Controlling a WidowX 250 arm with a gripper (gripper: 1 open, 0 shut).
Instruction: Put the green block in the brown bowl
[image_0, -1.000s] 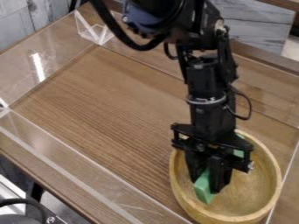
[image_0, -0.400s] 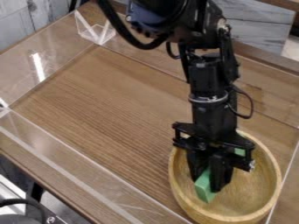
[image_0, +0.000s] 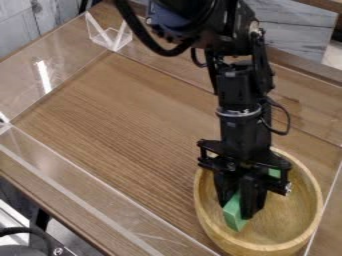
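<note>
While the black gripper (image_0: 246, 201) is clenched on the green block (image_0: 234, 214), both are in the brown bowl (image_0: 286, 230) at lower right.

At the far left, pale panels at upper left border a glossy transparent strip (image_0: 43, 76), with a dark cable (image_0: 27, 231) curling in the lower left corner. Next comes the wooden surface (image_0: 120, 125), warm brown with fine grain, and a clear plastic piece (image_0: 110, 34) near its upper edge. Farther right, the block shows solid bright green, its lower part slanting below the gripper's dark parts; much of it is hidden, so its full outline cannot be told. Around it curves the light-brown bowl, round and thick-rimmed. Beyond the arm, a grey board (image_0: 297, 32) with streaky grain stands at upper right.
</note>
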